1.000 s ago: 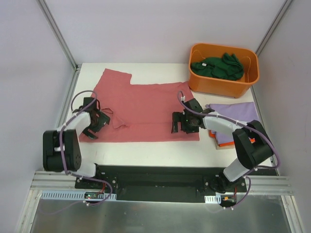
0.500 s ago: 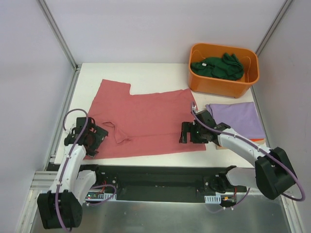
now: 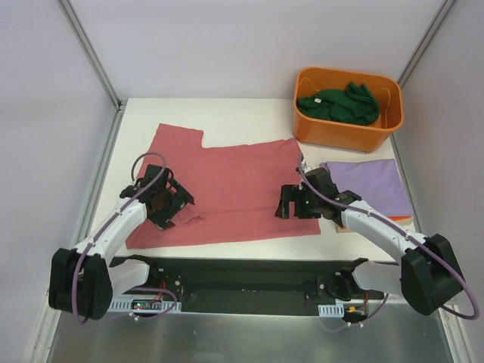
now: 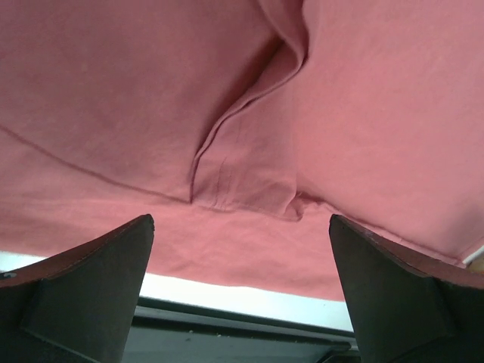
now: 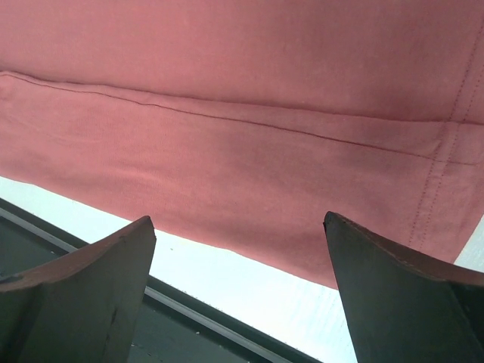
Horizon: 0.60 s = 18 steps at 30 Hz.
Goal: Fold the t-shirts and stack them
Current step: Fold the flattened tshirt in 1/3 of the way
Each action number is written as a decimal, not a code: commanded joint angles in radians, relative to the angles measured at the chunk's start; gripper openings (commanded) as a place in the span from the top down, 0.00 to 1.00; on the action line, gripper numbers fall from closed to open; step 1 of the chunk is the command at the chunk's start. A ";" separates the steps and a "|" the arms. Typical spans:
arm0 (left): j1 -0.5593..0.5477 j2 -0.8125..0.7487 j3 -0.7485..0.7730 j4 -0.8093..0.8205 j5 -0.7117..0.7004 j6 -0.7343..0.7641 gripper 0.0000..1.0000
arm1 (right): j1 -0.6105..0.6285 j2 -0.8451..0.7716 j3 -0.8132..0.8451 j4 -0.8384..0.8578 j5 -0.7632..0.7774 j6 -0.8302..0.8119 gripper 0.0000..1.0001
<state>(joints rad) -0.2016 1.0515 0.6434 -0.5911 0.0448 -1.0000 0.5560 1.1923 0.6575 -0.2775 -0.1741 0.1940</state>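
Note:
The large red-pink t-shirt (image 3: pixel 227 185) lies spread on the white table, with a bunched sleeve fold near its left side (image 4: pixel 242 181). My left gripper (image 3: pixel 168 206) is open and empty, low over that fold. My right gripper (image 3: pixel 293 203) is open and empty over the shirt's right hem (image 5: pixel 249 128). A folded lavender t-shirt (image 3: pixel 367 181) lies at the right on an orange one, of which only an edge (image 3: pixel 401 220) shows. A dark green t-shirt (image 3: pixel 340 103) lies crumpled in the orange tub (image 3: pixel 348 132).
The orange plastic tub stands at the back right. The table's near edge and black base rail (image 3: pixel 242 272) run below the shirt. White walls enclose the table on three sides.
The left gripper moved right and up onto the shirt's left side near the sleeve fold. The right gripper stayed near the right hem. The shirt has slid toward me over the last second.

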 commanded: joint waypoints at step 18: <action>-0.051 0.407 0.223 0.286 0.000 0.017 0.01 | -0.002 -0.013 0.016 -0.055 0.100 -0.045 0.04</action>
<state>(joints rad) -0.2306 1.3952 0.7738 -0.3676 0.0708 -1.0039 0.5560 1.1973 0.6571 -0.3023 -0.1181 0.1661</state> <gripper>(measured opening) 0.990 0.958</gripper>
